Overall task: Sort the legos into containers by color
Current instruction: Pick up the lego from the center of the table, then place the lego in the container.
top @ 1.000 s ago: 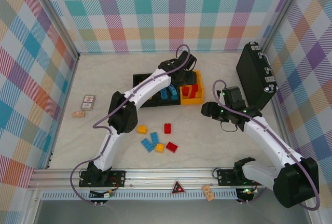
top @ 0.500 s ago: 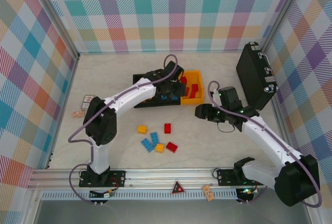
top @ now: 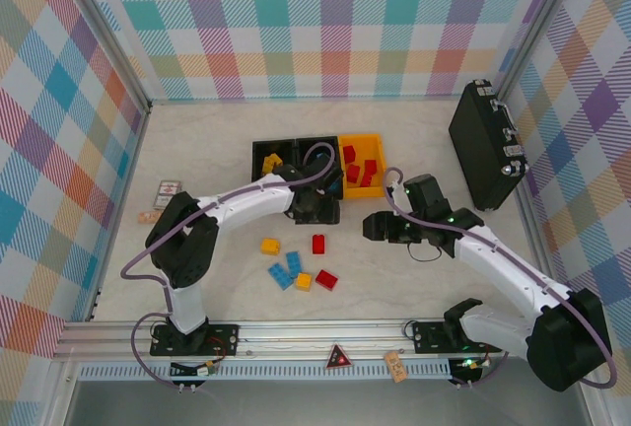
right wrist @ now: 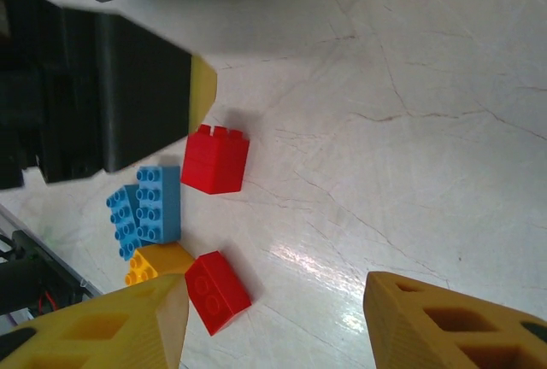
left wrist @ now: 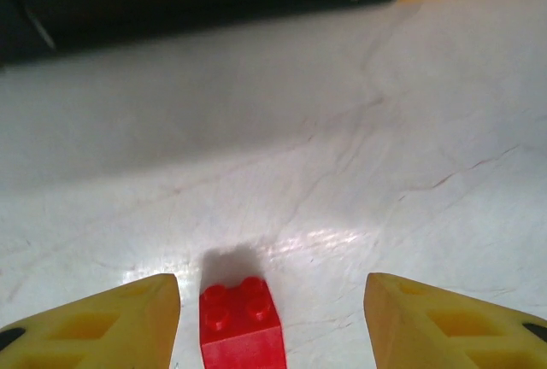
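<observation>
Hovering just off the near left corner of the yellow-orange bin (top: 363,190), the left gripper (top: 315,211) shows its fingers spread wide. A red lego (left wrist: 242,322) lies on the table (left wrist: 410,130) right between them, touching neither. The right gripper (top: 373,227) hangs on the near side of that same bin, jaws wide apart as well, gripping nothing. Five more loose legos (top: 293,261), blue, orange and red, lie scattered nearer the arms than the bin. Inside the bin, red bricks (top: 357,168); to its left, in a row, two black bins (top: 256,152).
</observation>
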